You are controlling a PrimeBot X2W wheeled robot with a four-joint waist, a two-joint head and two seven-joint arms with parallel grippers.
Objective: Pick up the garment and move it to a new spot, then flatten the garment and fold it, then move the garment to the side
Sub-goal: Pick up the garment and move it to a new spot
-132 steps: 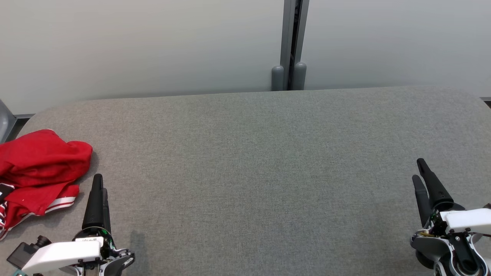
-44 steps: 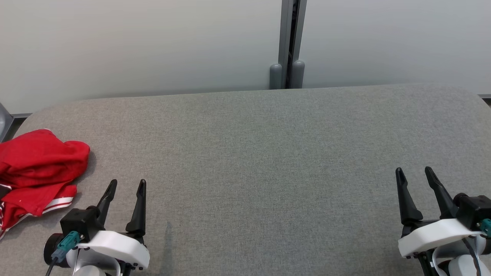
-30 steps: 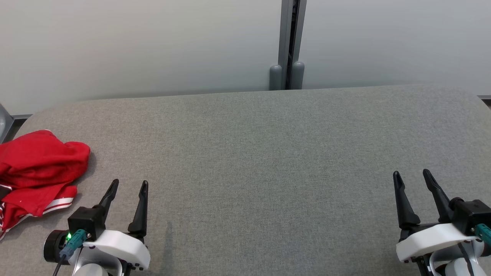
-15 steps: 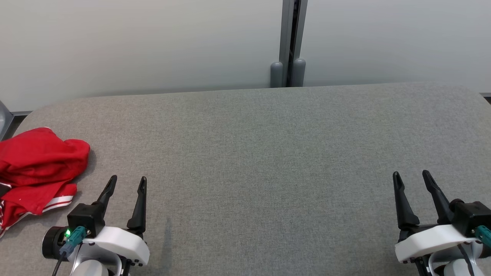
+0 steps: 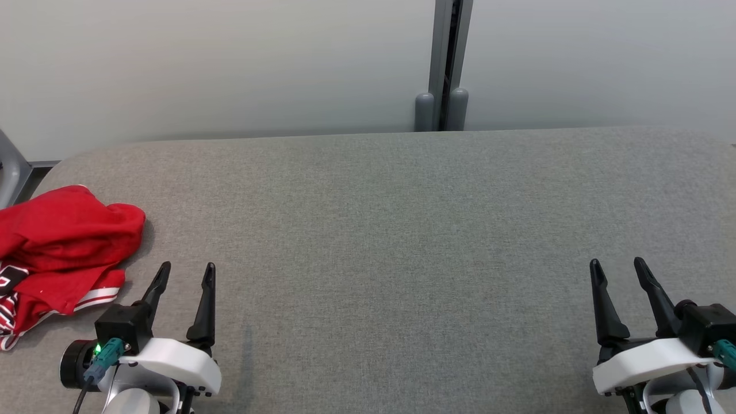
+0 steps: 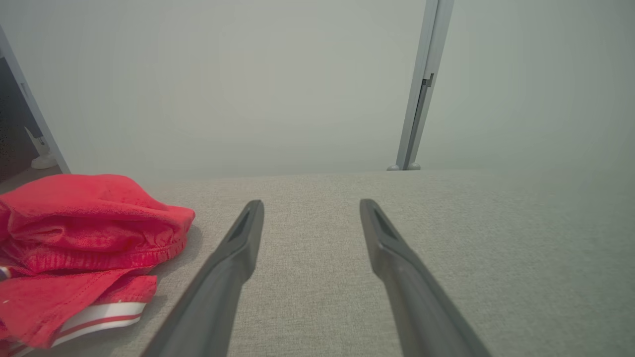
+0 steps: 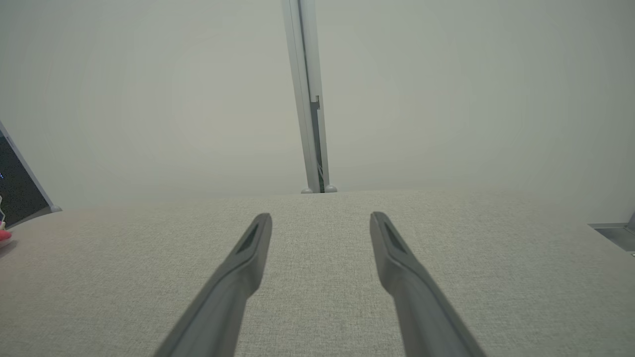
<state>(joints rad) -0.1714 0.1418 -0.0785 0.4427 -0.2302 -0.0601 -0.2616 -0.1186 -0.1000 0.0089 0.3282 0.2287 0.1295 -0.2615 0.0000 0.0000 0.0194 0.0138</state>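
Note:
A crumpled red garment [image 5: 60, 253] with white and red striped trim lies at the far left of the grey table [image 5: 402, 230]. It bunches at the left of the left wrist view as the garment [image 6: 84, 248]. My left gripper [image 5: 187, 273] is open just right of it, apart from the cloth, nothing between its fingers [image 6: 238, 248]. My right gripper [image 5: 618, 267] stands open and empty over bare table at the lower right, also seen as the right gripper [image 7: 320, 218]. A sliver of the red garment [image 7: 4, 237] shows at the left edge of the right wrist view.
A pale wall runs behind the table, split by a grey vertical post [image 5: 445, 63] with two round feet at the table's far edge. A grey frame piece [image 5: 11, 169] stands past the table's left end. The table's rounded far corners show left and right.
Both grippers turned from side-on to flat over the last seconds. Since half a second ago the whole picture has shifted slightly right, a camera move; the garment and arms hold their places.

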